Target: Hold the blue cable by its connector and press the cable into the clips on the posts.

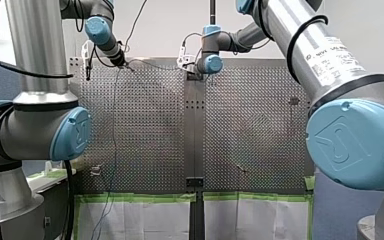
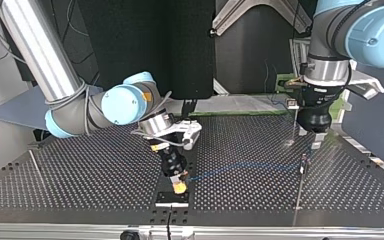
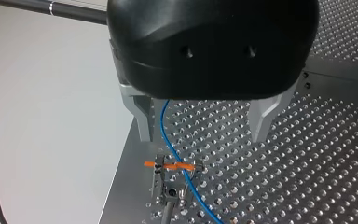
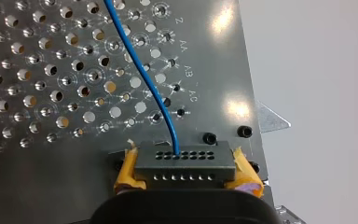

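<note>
Blue cable [image 4: 145, 80] leaves connector [image 4: 184, 160] clamped in right claw [image 4: 185, 174].

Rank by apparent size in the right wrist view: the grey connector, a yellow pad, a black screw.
Largest: connector.
Next: yellow pad; the two pads look alike.
Smallest: screw, though it sits farther from the camera.

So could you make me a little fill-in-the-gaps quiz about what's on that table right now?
The connector is held in my ____ arm's jaws.
The cable leaving it is ____.
My left arm's jaws stand ____, with the cable passing between them.
The small strip on the post below them is ____.
Missing words: right; blue; open; orange.
</note>
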### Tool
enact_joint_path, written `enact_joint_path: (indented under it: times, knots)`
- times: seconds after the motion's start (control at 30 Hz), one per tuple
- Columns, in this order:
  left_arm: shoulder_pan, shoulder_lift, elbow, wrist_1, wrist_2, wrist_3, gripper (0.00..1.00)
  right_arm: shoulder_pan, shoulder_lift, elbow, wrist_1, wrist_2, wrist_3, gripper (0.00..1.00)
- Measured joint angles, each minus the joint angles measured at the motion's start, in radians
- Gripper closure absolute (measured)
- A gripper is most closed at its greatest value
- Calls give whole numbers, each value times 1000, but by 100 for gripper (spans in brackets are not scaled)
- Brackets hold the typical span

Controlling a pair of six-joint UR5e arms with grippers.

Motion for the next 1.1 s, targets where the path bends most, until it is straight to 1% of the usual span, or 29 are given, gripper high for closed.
enact_joint_path:
  times: [0.13,0.2,0.33,0.5,0.63,0.73,0.8,0.93,1.1]
  knots:
    - [-1,2,0,3,3,2,0,0,0,0,0,0,0,100]
    - [-1,5,0,10,10,5,0,-1,0,0,2,1,-4,100]
    - [-2,7,1,36,38,1,0,-7,0,0,11,3,-16,100]
    - [-6,3,5,67,74,-7,0,-11,0,0,15,5,-21,100]
    - [-33,-24,31,100,110,-23,0,-12,0,0,14,6,-22,100]
    - [-57,-48,56,124,127,-25,0,-14,0,0,14,6,-23,100]
    - [-72,-63,71,133,125,-22,0,-15,0,0,14,6,-23,100]
    - [-110,-102,109,145,96,-19,0,-17,0,0,15,6,-23,100]
    - [-151,-141,130,130,57,-17,0,-18,0,0,15,6,-23,100]
